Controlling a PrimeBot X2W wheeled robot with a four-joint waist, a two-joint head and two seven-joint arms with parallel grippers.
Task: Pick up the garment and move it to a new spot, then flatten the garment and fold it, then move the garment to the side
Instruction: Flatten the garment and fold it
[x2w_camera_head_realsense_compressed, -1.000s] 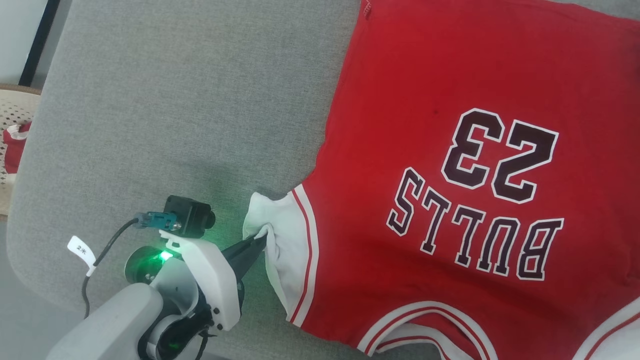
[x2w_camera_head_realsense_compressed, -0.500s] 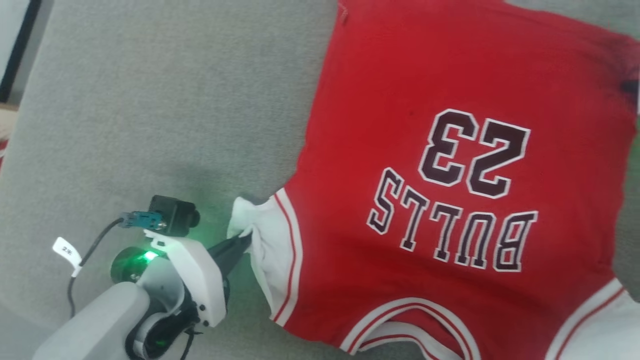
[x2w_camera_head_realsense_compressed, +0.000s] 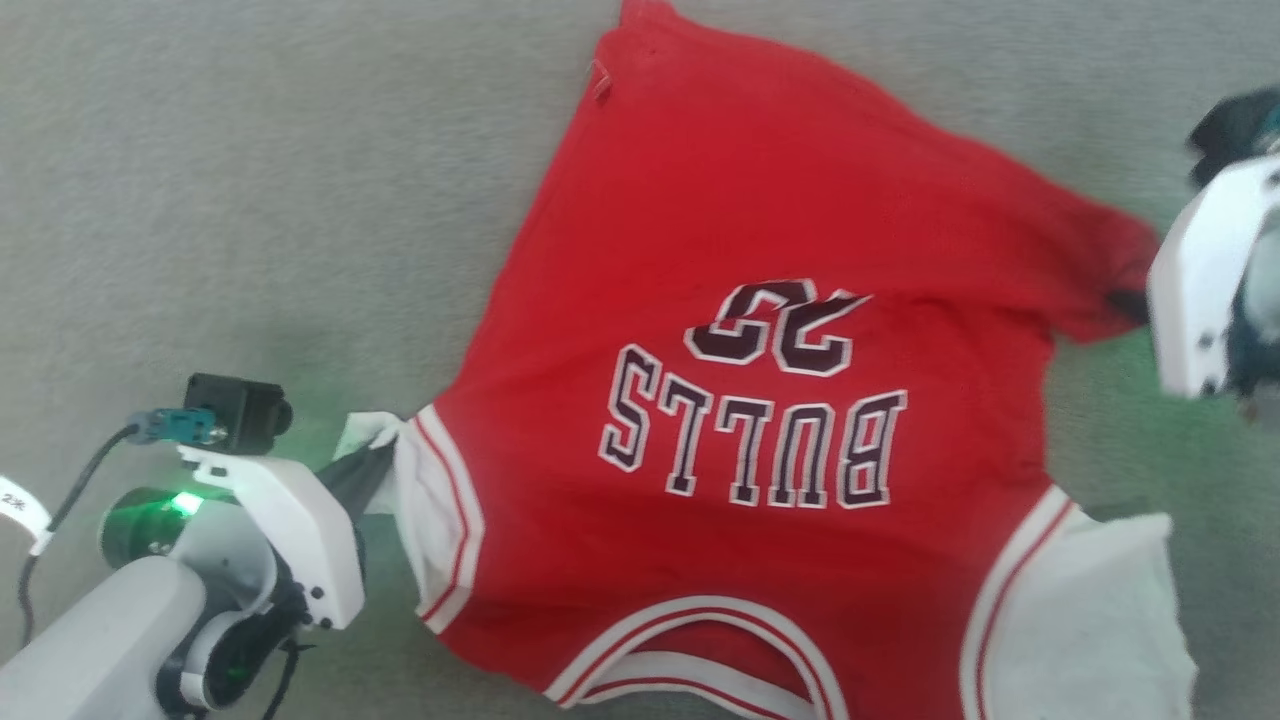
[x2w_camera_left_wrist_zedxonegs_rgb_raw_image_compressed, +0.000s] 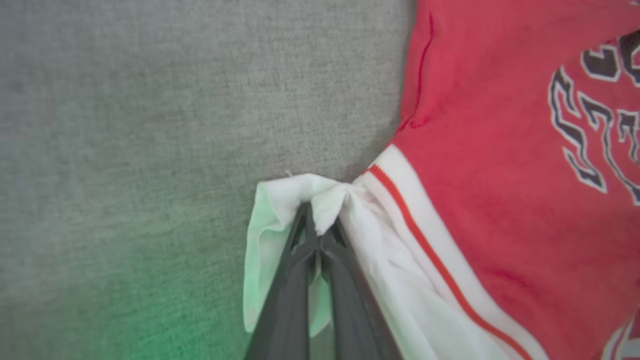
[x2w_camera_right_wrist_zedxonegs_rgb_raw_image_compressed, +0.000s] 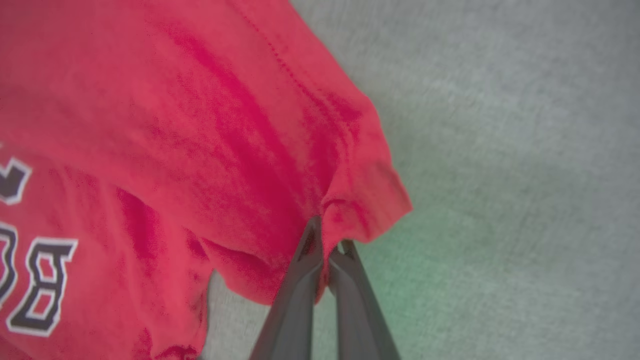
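The garment (x2w_camera_head_realsense_compressed: 760, 230), a bright-red shirt with white sleeves and dark "BULLS" lettering, lies spread on the grey fabric surface (x2w_camera_head_realsense_compressed: 250, 200), its collar toward me. My left gripper (x2w_camera_head_realsense_compressed: 380, 462) is shut on the bunched white sleeve (x2w_camera_left_wrist_zedxonegs_rgb_raw_image_compressed: 325, 200) at the lower left. At the right edge, my right gripper (x2w_camera_head_realsense_compressed: 1125, 300) is shut on the red hem corner (x2w_camera_right_wrist_zedxonegs_rgb_raw_image_compressed: 350, 200), which is pulled up into folds. The other white sleeve (x2w_camera_head_realsense_compressed: 1080, 610) lies flat at the lower right.
The grey fabric surface stretches left of and beyond the shirt with open room (x2w_camera_left_wrist_zedxonegs_rgb_raw_image_compressed: 125, 125). Green light from the wrists tints the fabric beside each gripper.
The head camera has turned, shifting the whole picture left. The right gripper now holds the hem corner and has lifted it, so the shirt's body wrinkles and the "23" foreshortens. The left grip is unchanged.
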